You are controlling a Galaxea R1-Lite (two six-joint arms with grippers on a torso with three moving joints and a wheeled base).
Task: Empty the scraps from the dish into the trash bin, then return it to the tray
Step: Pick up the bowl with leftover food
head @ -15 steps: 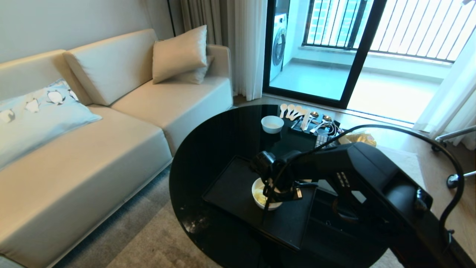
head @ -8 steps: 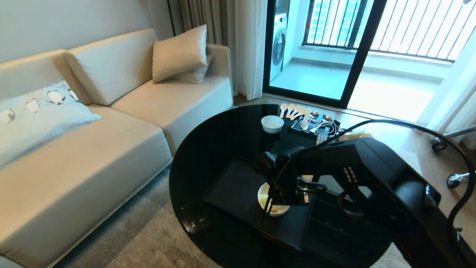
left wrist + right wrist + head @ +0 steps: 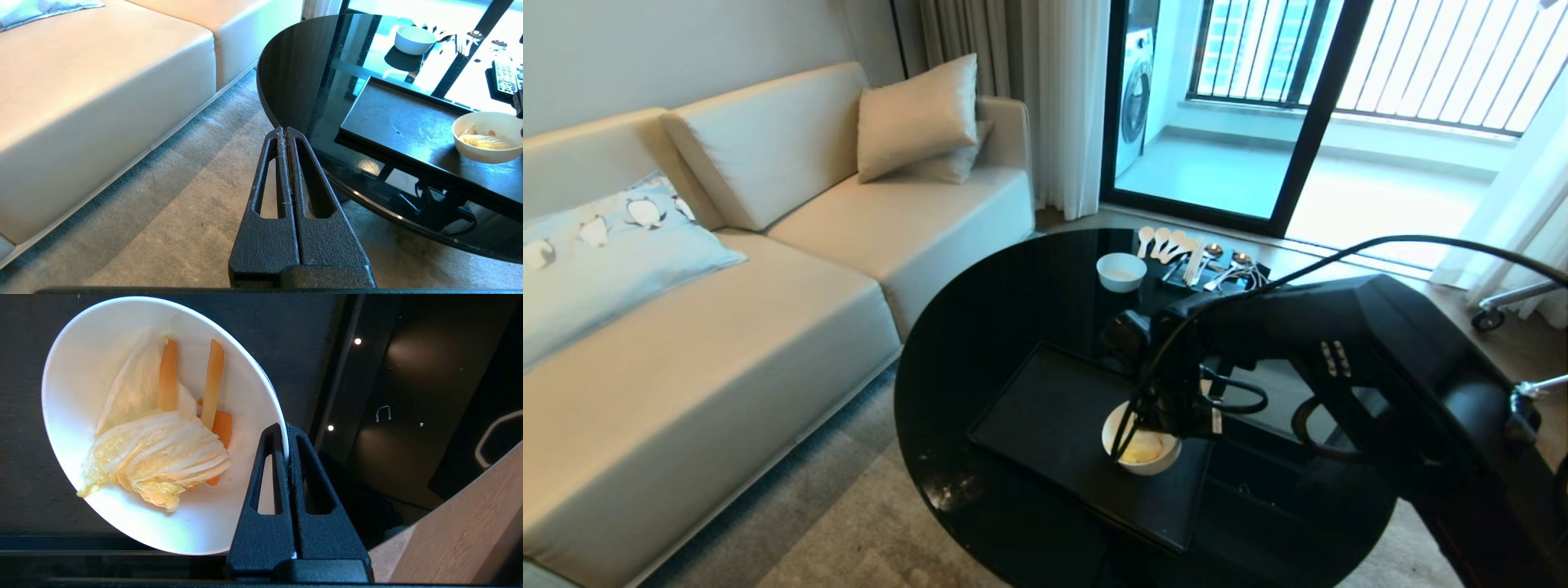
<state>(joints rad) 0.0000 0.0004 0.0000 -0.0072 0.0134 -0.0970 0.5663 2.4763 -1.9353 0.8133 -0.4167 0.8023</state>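
Note:
The dish (image 3: 1145, 454), a deep cream-white bowl, is over the right end of the black tray (image 3: 1037, 408). In the right wrist view the dish (image 3: 122, 526) holds the scraps (image 3: 163, 449), pale cabbage leaf and orange strips. My right gripper (image 3: 284, 430) is shut on the dish's rim, one finger inside and one outside. From the head view the right gripper (image 3: 1172, 420) comes down on the dish's right side. My left gripper (image 3: 284, 130) is shut on nothing, parked over the carpet beside the table. The trash bin is out of view.
The tray lies on a round black glass table (image 3: 980, 327). At the table's far side stand a smaller white bowl (image 3: 1121, 272) and a black cutlery rest (image 3: 1209, 265) with spoons. A remote (image 3: 504, 75) lies near them. A beige sofa (image 3: 768, 286) stands to the left.
My right gripper has carried the dish to the right and toward the tray's near edge. The right forearm has swung up and rightward. The left arm has kept still.

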